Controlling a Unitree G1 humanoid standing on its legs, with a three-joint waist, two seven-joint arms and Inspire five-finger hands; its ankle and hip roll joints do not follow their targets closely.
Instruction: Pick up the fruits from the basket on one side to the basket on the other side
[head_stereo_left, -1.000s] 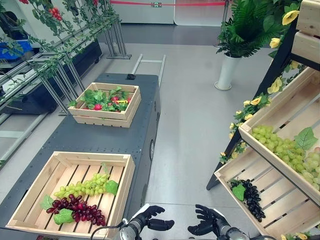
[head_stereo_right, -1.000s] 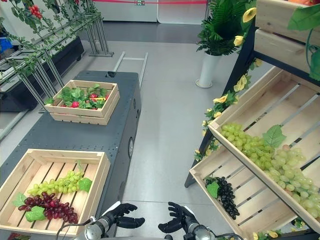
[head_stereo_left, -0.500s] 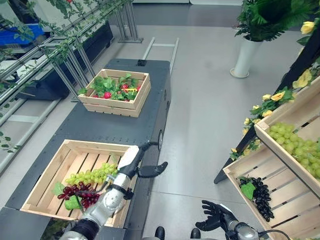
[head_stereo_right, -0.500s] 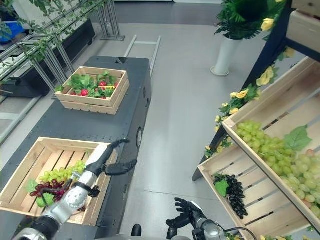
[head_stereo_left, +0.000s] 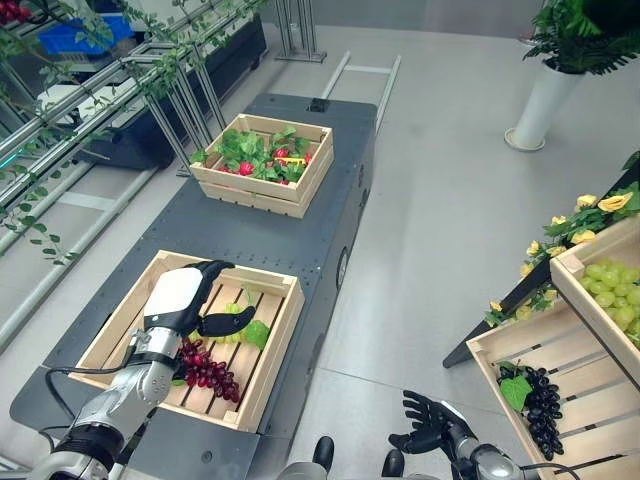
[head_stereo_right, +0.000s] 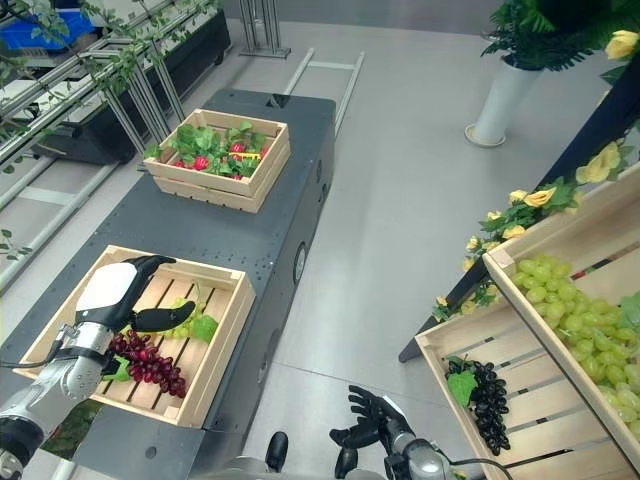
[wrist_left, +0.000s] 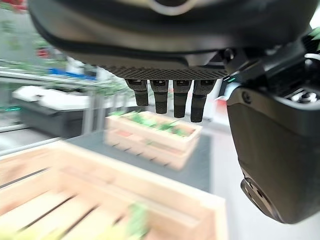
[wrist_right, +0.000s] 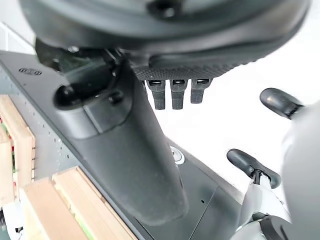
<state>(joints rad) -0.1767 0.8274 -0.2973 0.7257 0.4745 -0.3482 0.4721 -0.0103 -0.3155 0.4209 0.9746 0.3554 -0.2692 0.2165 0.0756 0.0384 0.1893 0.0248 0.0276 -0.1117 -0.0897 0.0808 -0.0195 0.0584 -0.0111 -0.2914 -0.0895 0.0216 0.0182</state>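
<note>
Task barely begun: left hand (head_stereo_left: 178, 300), fingers relaxed & empty, hovers over slatted wooden crate (head_stereo_left: 283, 331) w/ dark red grape bunch (head_stereo_left: 207, 369) just below it, green grapes (head_stereo_left: 236, 327) beside thumb; right hand (head_stereo_left: 428, 428) idle, open, low.

- A staged fruit-and-greenhouse display in an indoor hall — a demo space, not a real shop.
- Smooth grey floor (head_stereo_left: 440, 210) with a low dark platform (head_stereo_left: 250, 240) carrying 2 wooden crates (head_stereo_left: 265, 175).
- Slanted wooden shelves (head_stereo_right: 560, 330) hold green grapes (head_stereo_right: 565, 310) and dark grapes (head_stereo_right: 488, 395), trimmed with yellow flowers (head_stereo_left: 590, 210).
- Metal racks (head_stereo_left: 150, 90) strung with leafy vines; a potted plant (head_stereo_left: 555, 70) in a white vase.
</note>
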